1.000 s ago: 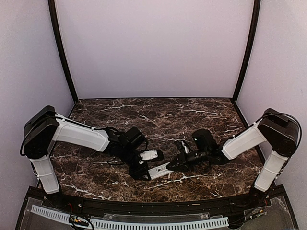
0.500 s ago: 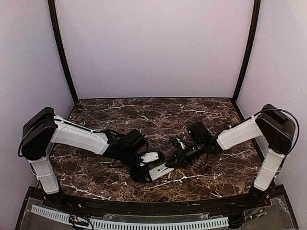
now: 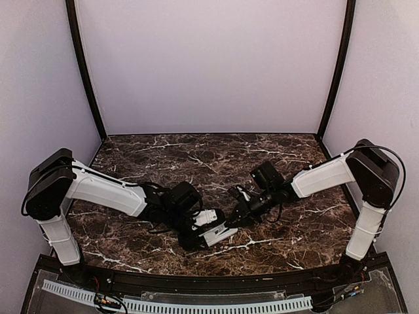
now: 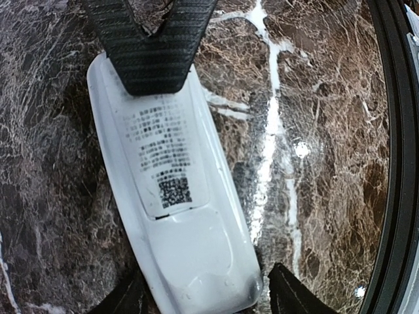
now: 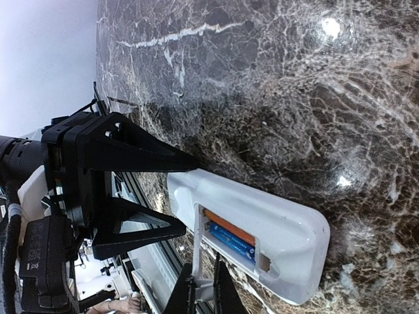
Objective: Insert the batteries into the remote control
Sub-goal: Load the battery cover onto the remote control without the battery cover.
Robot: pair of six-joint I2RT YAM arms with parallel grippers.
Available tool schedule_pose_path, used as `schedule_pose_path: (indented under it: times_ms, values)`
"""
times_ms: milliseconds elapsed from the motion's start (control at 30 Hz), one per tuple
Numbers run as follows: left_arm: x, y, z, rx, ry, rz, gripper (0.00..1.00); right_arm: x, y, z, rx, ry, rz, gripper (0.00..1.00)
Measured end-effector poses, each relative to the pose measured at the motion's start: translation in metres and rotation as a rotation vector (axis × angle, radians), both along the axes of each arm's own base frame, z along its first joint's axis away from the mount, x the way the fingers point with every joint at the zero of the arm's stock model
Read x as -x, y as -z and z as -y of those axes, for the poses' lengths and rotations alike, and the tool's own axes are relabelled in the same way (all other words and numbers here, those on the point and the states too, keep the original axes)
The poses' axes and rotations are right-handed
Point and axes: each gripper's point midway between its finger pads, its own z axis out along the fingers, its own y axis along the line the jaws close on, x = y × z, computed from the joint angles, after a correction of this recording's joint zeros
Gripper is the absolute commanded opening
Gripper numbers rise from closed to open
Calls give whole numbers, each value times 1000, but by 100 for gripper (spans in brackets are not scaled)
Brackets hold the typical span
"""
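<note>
Straddling: left gripper (image 4: 203,297), jaws apart astride the remote control's (image 5: 262,222) left end; squeeze cannot be told.
Pinching: right gripper (image 5: 203,294), closed on thin white cover (image 5: 196,252).
Bay: orange and blue batteries (image 5: 229,237) inside.
Place: remote control near-centre on table (image 5: 262,98).

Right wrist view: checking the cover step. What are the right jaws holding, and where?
The thin white battery cover, pinched at its near edge; its far edge sits at the open compartment of the slim white remote control.
</note>
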Motion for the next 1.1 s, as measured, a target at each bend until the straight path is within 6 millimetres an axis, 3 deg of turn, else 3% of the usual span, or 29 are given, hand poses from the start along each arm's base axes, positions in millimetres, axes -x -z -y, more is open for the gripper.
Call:
schedule_pose_path:
  times_ms: [533, 1100]
  values:
    - [-3, 1, -2, 2, -12, 32, 48, 2, -7, 3, 26, -11, -31, 0]
    - [2, 1, 1, 20, 29, 30, 62, 5, -20, 10, 2, 69, -33, 0]
